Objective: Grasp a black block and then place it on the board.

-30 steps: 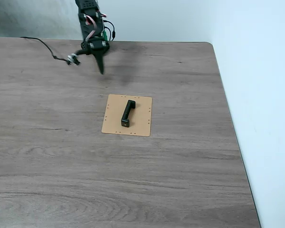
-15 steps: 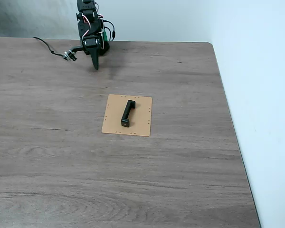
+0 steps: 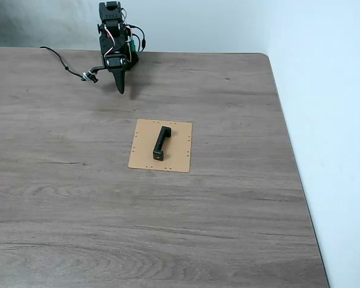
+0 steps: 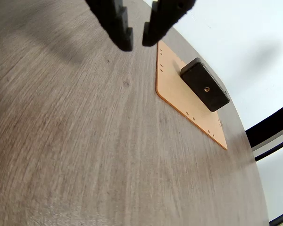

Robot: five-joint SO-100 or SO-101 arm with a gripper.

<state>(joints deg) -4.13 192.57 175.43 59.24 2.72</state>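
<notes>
wood-grain tabletop [image 3: 240, 198] holds black block [image 3: 161, 143] well apart from hand [image 3: 121, 90].

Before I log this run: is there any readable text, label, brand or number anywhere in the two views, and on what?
None: no readable text in either view.
The black block shows only a small light dot on its end, no lettering.
The board carries small holes along its edges, no print.
The gripper and the table bear no markings.
</notes>
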